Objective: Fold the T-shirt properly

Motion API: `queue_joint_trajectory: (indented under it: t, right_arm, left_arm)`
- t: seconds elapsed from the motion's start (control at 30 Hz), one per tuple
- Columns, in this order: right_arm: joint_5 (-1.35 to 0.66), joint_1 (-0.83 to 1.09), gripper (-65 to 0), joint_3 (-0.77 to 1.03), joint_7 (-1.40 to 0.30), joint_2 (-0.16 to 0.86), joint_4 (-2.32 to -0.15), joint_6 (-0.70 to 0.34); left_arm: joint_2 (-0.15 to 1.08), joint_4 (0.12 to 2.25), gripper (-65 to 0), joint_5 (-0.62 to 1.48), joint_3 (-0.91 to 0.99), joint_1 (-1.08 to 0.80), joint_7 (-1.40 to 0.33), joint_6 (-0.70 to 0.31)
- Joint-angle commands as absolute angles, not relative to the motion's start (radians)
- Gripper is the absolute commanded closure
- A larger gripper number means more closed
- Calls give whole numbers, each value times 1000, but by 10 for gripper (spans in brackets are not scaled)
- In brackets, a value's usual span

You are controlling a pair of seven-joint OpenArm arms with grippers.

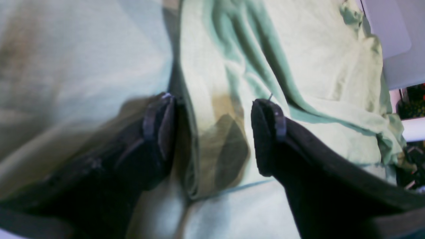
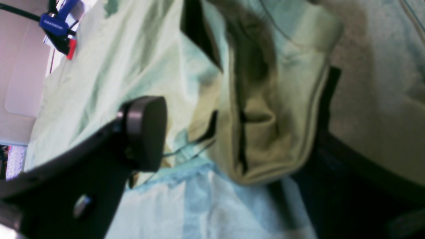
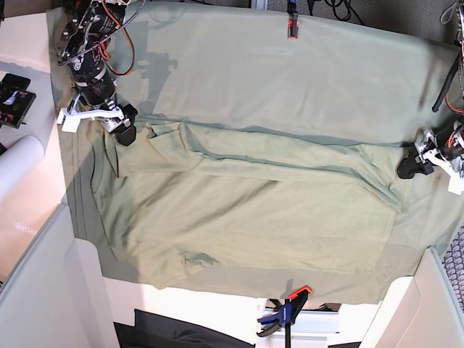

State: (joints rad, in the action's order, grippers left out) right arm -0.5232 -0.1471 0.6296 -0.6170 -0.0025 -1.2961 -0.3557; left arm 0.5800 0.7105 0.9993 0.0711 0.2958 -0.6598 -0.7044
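So in the base view the T-shirt (image 3: 246, 210) is spread across the middle of the table on top of a bigger cloth sheet (image 3: 290, 65) in the same sage green. The far long edge of the shirt is rolled over toward the middle, leaving a wrinkled ridge that runs from about 9 o'clock to 3 o'clock. The sheet is pinned down by an orange clamp (image 3: 291, 27) at 12 o'clock and a blue and orange clamp (image 3: 284, 315) at 6 o'clock.

The right gripper (image 3: 125, 127) sits at roughly 10 o'clock, right at the shirt's corner. From its wrist cam the jaws are spread wide, with a bunched, hemmed bit of the shirt (image 2: 265, 132) between them; I can't tell whether either pad actually presses on the fabric. The blue clamp (image 2: 58, 28) shows up at 10 o'clock in that view.

The left gripper (image 3: 415, 165) is at 3 o'clock, at the opposite end of the fold. Its jaws are wide apart too, straddling a folded edge of the shirt (image 1: 212, 146), not pinching it as far as I can see.

No bins or boxes here, just cloth on cloth.
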Motion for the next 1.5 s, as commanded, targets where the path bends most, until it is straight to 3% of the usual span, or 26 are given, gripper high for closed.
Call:
queue_joint_trajectory:
  t: [0.0, 0.27, 0.47, 0.5, 0.57, 0.67, 0.7, 1.17, 1.47]
  right_arm:
    - [-514, -157, -445, 626, -632, 3, -1306, -356]
    - [-515, -157, -445, 626, -629, 3, -1306, -355]
    - [-516, -157, -443, 626, -628, 3, -1306, -355]
    - [-516, -157, -442, 626, -626, 3, -1306, -355]
    - [-516, -158, -351, 626, -621, 3, -1306, -355]
    - [-516, -160, -47, 626, -623, 3, -1306, -355]
    - [-516, -160, 0, 626, -628, 5, -1306, -356]
    - [-655, -133, 0, 626, -769, 124, -1420, -393]
    - [-698, 29, 0, 626, -786, 178, -1534, -393]
  left_arm:
    - [585, 730, -389, 964, 64, 299, -727, -698]
    - [584, 810, -366, 952, 48, 290, -742, -698]
    - [582, 810, -33, 941, 38, 290, -696, -698]
    - [582, 810, 0, 941, 38, 290, -696, -698]
    - [584, 811, 0, 940, 39, 293, -696, -698]
    - [589, 824, 0, 941, 44, 296, -701, -698]
    - [593, 837, 0, 941, 46, 296, -701, -698]
    - [749, 1003, 0, 999, 45, 266, -770, -698]
    - [825, 1036, 0, 1099, 45, 168, -833, -698]
